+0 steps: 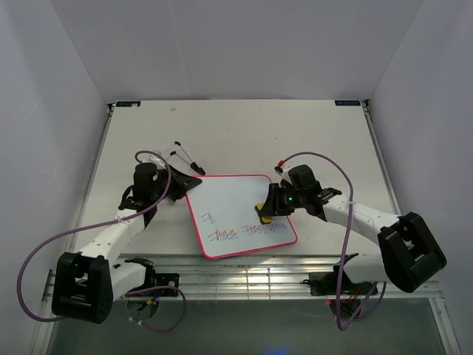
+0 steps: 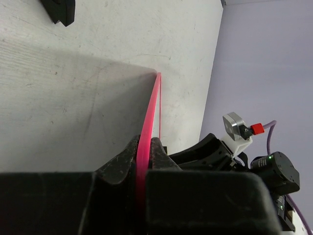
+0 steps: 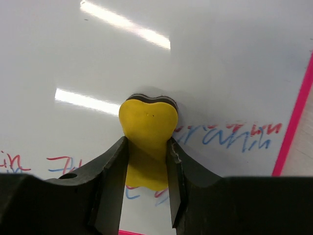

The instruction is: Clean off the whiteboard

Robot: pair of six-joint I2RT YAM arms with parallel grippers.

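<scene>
The whiteboard (image 1: 233,203) is tilted, its far-left corner held up off the table, white with a pink-red rim, with red and blue handwriting along its near edge. My left gripper (image 1: 185,186) is shut on the board's far-left corner; in the left wrist view the pink rim (image 2: 149,117) runs between the closed fingers. My right gripper (image 1: 267,209) is shut on the yellow sponge (image 1: 264,213) and presses it on the board's right half, just above the writing. In the right wrist view the sponge (image 3: 148,127) sits squeezed between the fingers, its dark underside against the white face.
A thin metal-rod stand with black feet is on the table behind the left gripper. Purple cables loop from both arms. A slatted metal strip (image 1: 244,274) runs along the table's near edge.
</scene>
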